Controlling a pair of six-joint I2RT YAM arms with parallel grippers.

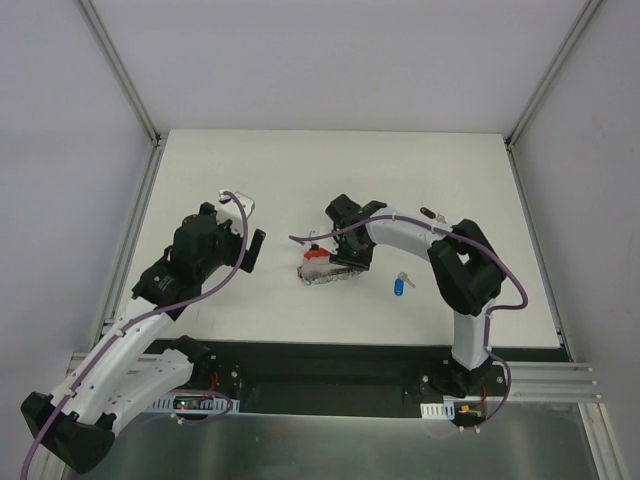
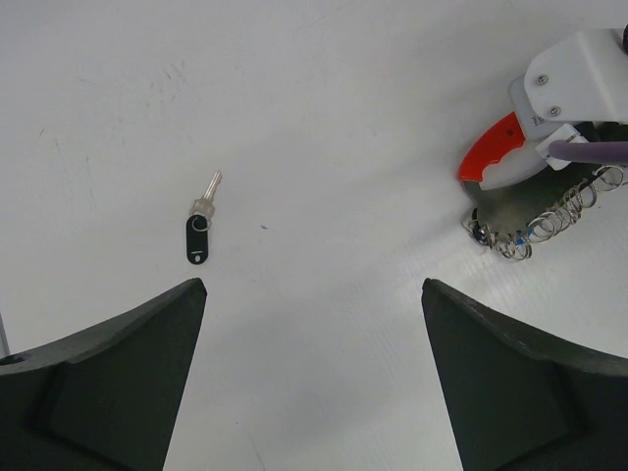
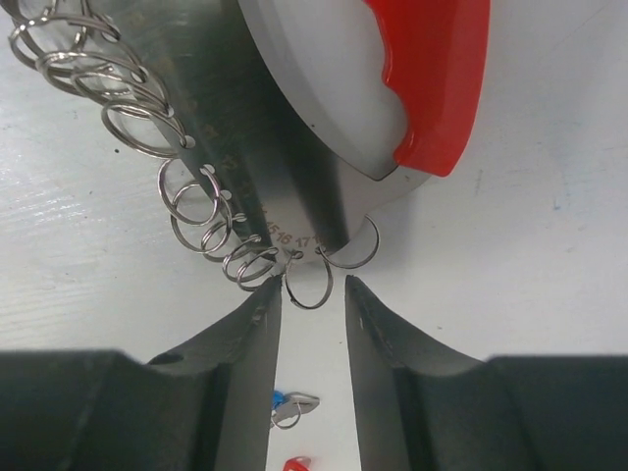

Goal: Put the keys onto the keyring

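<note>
The left gripper [image 2: 314, 287] hangs with fingers wide apart and empty, a black-headed silver key [image 2: 199, 231] ahead to its left. The keyring [image 1: 325, 268], a curved red plastic band with a silver chain of rings, lies mid-table, nearer the right arm. The right gripper [image 3: 312, 287] straddles one small ring, fingers narrowly apart, not visibly pinching; the blue-headed silver key [image 1: 400, 285] lies just right

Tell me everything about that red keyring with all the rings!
The keyring has a curved red plastic band with an open gap behind it, a grey metal plate with tiny numbers, and many silver wire rings strung along its edge. It lies on the white table. The right tool straddles one ring.
</note>
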